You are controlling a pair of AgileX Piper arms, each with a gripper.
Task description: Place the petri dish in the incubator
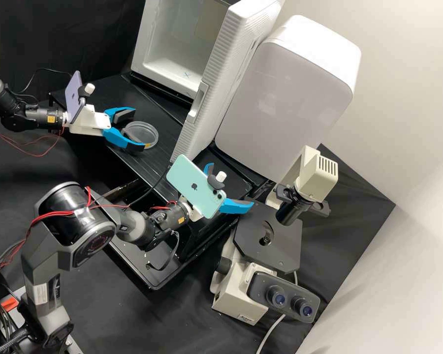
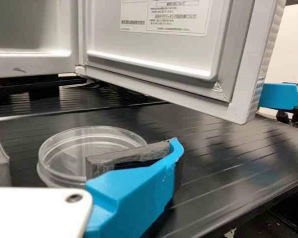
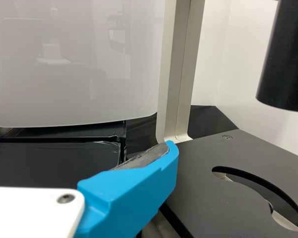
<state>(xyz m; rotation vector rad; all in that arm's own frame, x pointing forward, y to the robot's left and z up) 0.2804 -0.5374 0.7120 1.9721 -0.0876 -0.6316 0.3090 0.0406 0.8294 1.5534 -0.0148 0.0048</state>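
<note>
The petri dish (image 1: 142, 133) is seen lying flat on a ribbed black tray (image 1: 157, 160) on the tabletop (image 1: 108, 305), just in front of the incubator (image 1: 177, 44) and outside it. The incubator's door (image 1: 221, 73) is swung open, and its lower edge is found just beyond the dish in the left wrist view.

The left claw (image 1: 135, 129) is held low over the tray with its blue fingers (image 2: 139, 188) spread wide. The clear, empty dish is placed between them. One grey pad (image 2: 126, 157) is seen right against the dish's rim, though actual contact cannot be confirmed. Nothing is gripped.

The right claw (image 1: 230, 189) is held well apart from the dish, beside the stage (image 1: 268, 241) of a microscope (image 1: 261, 290). In its own wrist view one finger is shown over the stage's edge, below a large white housing (image 1: 290, 88). Its fingers appear parted, and nothing is held between them. That claw's blue finger is also caught past the door's edge in the left wrist view.
</note>
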